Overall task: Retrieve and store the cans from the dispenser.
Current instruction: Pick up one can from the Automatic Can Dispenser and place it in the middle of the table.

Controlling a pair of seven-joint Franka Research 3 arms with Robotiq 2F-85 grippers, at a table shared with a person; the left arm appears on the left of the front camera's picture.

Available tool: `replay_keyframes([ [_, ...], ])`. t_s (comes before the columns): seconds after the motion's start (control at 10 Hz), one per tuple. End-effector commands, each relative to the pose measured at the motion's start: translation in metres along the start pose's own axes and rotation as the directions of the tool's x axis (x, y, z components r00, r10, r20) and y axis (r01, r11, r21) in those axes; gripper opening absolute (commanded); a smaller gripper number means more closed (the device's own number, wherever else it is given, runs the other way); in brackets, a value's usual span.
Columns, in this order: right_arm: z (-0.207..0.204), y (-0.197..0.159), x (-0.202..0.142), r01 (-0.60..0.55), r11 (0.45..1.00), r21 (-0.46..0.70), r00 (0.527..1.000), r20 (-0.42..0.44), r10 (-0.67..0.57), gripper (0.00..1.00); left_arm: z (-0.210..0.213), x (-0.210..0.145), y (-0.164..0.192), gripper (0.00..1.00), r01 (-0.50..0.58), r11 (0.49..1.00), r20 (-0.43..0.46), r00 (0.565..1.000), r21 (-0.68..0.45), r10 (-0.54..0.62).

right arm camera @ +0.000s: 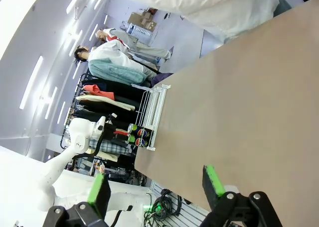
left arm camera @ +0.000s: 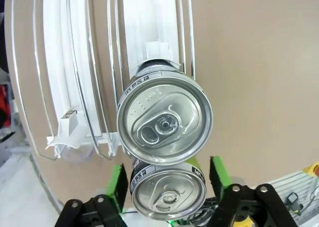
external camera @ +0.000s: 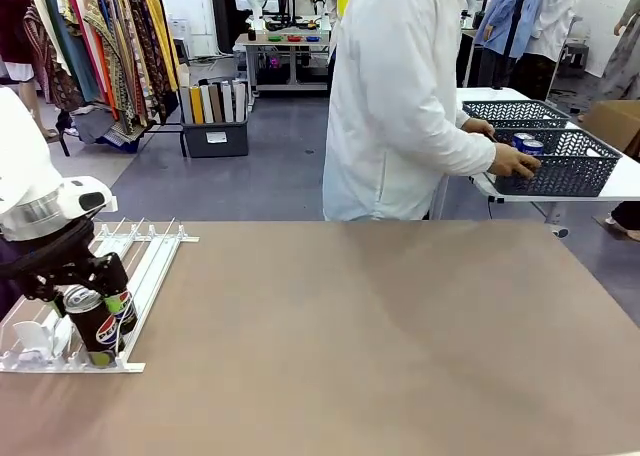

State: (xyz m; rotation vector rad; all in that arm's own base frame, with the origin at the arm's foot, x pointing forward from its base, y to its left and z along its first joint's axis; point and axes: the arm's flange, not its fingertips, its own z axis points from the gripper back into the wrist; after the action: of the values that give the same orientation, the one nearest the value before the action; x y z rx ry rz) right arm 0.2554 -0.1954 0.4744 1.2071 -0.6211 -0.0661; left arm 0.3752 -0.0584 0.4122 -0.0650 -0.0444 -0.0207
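Left wrist view is looking down on two silver tops: the near can [left arm camera: 168,193] is sitting between the left pincer's [left arm camera: 167,168] green pads [left arm camera: 118,179], pinched or not I cannot tell; the second can [left arm camera: 164,120] is standing just beyond it in a dispenser [left arm camera: 149,23] lane. Front view is adding the black Pepsi print on the near can's side. Right wrist view is showing the right pincer [right arm camera: 155,176] spread above the bench [right arm camera: 239,97].
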Motion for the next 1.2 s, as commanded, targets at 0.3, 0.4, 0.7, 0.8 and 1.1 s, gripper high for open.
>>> replay_keyframes([
  [0.3, -0.001, 0.001, 0.003, -0.019, 1.0, 0.022, 1.0, 0.022, 0.019, 1.0, -0.002, -0.001, -0.001, 0.0, -0.026, 0.999, 0.016, 1.0, 0.042, 0.026],
  [0.4, -0.001, 0.001, 0.003, -0.019, 1.0, 0.022, 1.0, 0.022, 0.019, 1.0, -0.001, -0.002, 0.0, 0.0, -0.028, 0.999, 0.02, 0.999, 0.04, 0.027],
  [0.7, -0.001, 0.001, 0.003, -0.019, 1.0, 0.022, 1.0, 0.022, 0.019, 1.0, 0.018, -0.006, -0.004, 0.0, -0.006, 0.999, 0.056, 0.998, 0.036, 0.004],
  [0.8, -0.001, 0.001, 0.003, -0.019, 1.0, 0.022, 1.0, 0.022, 0.019, 1.0, 0.046, -0.009, -0.005, 0.0, 0.009, 0.999, 0.092, 0.996, 0.037, -0.012],
  [1.1, -0.001, 0.001, 0.003, -0.019, 1.0, 0.022, 1.0, 0.022, 0.019, 1.0, 0.138, -0.041, -0.007, 0.0, 0.049, 0.997, 0.25, 0.966, 0.064, -0.064],
])
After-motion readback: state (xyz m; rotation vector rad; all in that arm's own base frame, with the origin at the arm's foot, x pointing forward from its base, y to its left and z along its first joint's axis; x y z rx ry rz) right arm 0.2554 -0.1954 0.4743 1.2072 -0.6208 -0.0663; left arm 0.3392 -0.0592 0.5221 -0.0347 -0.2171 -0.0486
